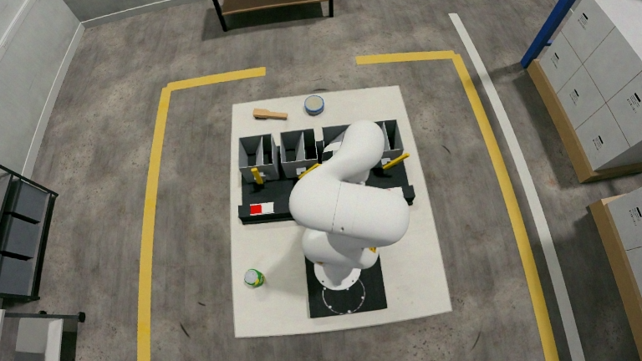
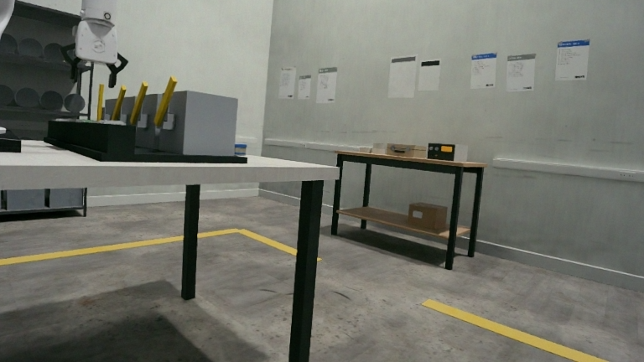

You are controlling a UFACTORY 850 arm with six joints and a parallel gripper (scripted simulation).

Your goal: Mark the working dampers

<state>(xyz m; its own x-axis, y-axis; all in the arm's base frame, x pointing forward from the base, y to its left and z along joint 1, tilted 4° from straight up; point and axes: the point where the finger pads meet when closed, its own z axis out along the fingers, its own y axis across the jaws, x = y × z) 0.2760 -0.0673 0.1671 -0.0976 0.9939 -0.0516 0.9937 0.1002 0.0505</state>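
Note:
Four grey duct dampers stand in a row on a black base. The two left ones are in plain sight, and my arm covers part of the two right ones. Yellow levers stick out in front of them. All four levers show in the side view. The leftmost status slider shows red beside its white cover; my arm hides the middle two sliders and part of the rightmost one. My gripper is open and empty, hanging above the far levers without touching them. It is hidden in the top view.
Behind the dampers lie a wooden block and a round blue-rimmed tub. A green can stands at the table's front left, near my base. A side table with boxes stands by the wall.

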